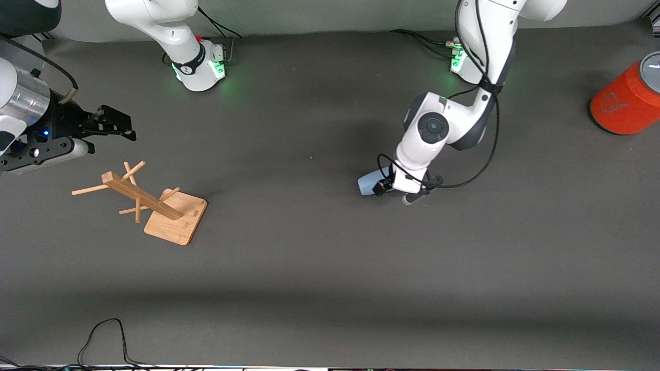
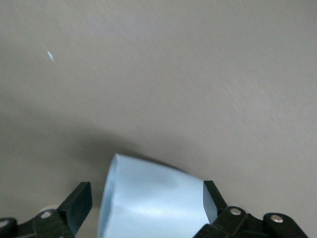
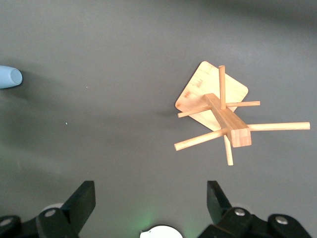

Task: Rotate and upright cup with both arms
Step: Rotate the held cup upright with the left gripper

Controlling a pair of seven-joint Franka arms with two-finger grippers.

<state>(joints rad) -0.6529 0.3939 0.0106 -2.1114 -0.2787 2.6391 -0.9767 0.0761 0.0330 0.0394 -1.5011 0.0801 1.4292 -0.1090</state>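
The cup [image 2: 153, 203] lies on its side on the surface [image 1: 319, 268] between the spread fingers of the left pincer [image 2: 146, 206], while the right pincer [image 3: 151, 201] waits wide open above the wooden rack [image 3: 223, 116].

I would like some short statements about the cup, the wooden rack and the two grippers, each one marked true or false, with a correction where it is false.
1. The left gripper has its fingers spread on either side of the cup. True.
2. The cup hangs on a peg of the wooden rack. False: it is low over the table, toward the left arm's end, apart from the rack.
3. The right gripper holds the rack. False: it is open and empty, waiting up in the air near the rack.
4. An orange cylinder stands at the left arm's end of the table. True.
5. The rack stands on a flat wooden base. True.
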